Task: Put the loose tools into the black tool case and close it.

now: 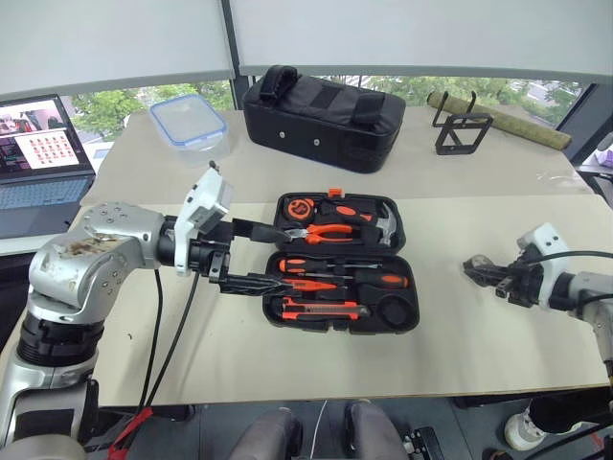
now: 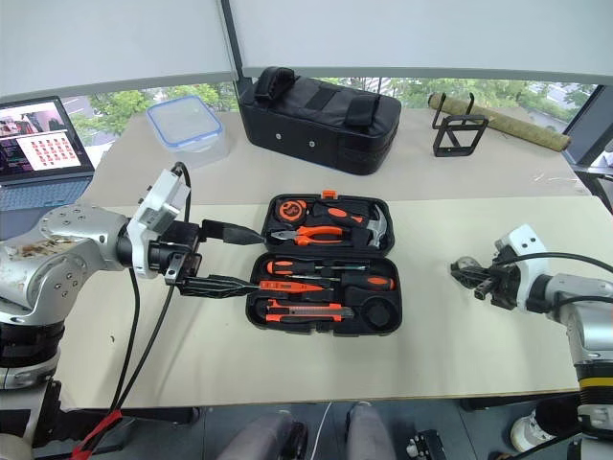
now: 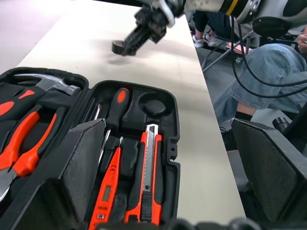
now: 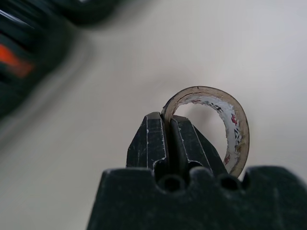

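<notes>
Tape roll (image 4: 211, 129) pinched in right hand (image 4: 165, 129), far rim in view.

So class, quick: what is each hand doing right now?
Left hand: open, holding nothing, beside the tool case.
Right hand: closed on the tape roll.

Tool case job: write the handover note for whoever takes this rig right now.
Right gripper: shut on the tape roll, pinching its wall, above the table to the right of the tool case.
Left gripper: open, empty, at the case's left edge.
Case lies open; screwdrivers and utility knife sit in the near half's slots, the round recess looks empty.
Done: all loose tools stowed except the tape.
Left: seat the tape roll, probably in that recess, then close the lid.
</notes>
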{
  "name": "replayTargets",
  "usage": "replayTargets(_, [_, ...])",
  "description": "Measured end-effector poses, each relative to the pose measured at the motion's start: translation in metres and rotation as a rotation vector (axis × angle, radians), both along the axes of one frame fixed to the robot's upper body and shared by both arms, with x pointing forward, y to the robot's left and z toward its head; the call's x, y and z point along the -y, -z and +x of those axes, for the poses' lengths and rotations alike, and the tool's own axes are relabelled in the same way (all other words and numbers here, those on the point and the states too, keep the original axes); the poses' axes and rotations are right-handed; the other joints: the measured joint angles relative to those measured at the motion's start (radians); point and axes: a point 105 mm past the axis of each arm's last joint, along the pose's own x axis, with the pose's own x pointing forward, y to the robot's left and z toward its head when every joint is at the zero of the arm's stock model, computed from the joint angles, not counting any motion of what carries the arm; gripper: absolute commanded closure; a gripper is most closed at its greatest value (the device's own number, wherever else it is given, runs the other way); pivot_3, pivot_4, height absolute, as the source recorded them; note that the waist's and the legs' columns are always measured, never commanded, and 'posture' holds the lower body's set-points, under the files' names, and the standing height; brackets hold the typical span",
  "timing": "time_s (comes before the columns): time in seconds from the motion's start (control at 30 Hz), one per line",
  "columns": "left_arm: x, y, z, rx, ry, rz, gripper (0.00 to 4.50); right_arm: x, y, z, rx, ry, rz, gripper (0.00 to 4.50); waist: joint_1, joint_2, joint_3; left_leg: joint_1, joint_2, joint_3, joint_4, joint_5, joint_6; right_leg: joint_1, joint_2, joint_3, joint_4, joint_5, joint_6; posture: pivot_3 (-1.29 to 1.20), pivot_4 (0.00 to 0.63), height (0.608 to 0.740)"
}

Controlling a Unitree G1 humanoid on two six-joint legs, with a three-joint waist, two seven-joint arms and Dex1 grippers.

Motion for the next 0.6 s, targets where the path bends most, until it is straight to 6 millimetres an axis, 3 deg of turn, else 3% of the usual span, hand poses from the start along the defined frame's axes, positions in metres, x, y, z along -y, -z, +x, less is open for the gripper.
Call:
replayTargets(0.07, [-0.001, 0.006, 0.000, 0.002, 0.001, 0.032, 0.00, -0.035, -0.016, -0.010, 0.019, -0.126, 0.051, 4.46, -0.002, 0.000, 0.000, 0.000, 0.001, 0.000, -0.001, -0.001, -0.001, 0.000, 0.000, 0.000, 0.000, 0.000, 0.000, 0.00, 0.150, 0.717])
replayTargets(0.13, [-0.003, 0.017, -0.001, 0.007, 0.009, 0.076, 0.00, -0.083, -0.030, -0.030, 0.048, -0.322, 0.067, 4.46, 0.000, 0.000, 0.000, 0.000, 0.001, -0.001, -0.001, -0.001, -0.001, 0.000, 0.000, 0.001, 0.000, 0.000, -0.001, 0.00, 0.150, 0.717])
replayTargets(0.2, [-0.003, 0.023, -0.003, 0.006, 0.020, 0.095, 0.00, -0.106, -0.028, -0.043, 0.055, -0.412, 0.028, 4.46, 0.005, 0.000, 0.000, 0.000, 0.000, -0.001, -0.001, -0.003, -0.005, 0.000, 0.000, 0.000, -0.001, 0.000, 0.000, 0.00, 0.150, 0.717])
replayTargets(0.3, [-0.005, 0.025, -0.001, 0.013, 0.015, 0.107, 0.00, -0.120, -0.005, -0.060, -0.002, -0.480, -0.049, 4.46, 0.023, -0.001, 0.001, -0.001, -0.002, -0.002, 0.001, -0.004, -0.005, 0.000, 0.001, -0.002, -0.002, 0.000, 0.000, 0.00, 0.150, 0.717])
replayTargets(0.4, [-0.008, 0.026, 0.000, 0.014, 0.006, 0.114, 0.00, -0.122, 0.015, -0.071, -0.040, -0.520, -0.140, 4.46, 0.028, -0.001, 0.001, -0.001, -0.002, -0.001, 0.001, -0.004, -0.005, 0.000, 0.001, -0.002, -0.002, 0.000, 0.001, 0.00, 0.150, 0.717])
replayTargets(0.6, [-0.009, 0.028, 0.001, 0.013, 0.005, 0.123, 0.00, -0.111, 0.033, -0.064, 0.001, -0.508, -0.308, 4.46, 0.026, -0.001, 0.001, -0.001, -0.001, 0.000, 0.000, -0.003, -0.005, 0.000, 0.000, -0.002, -0.001, 0.000, 0.000, 0.00, 0.150, 0.717])
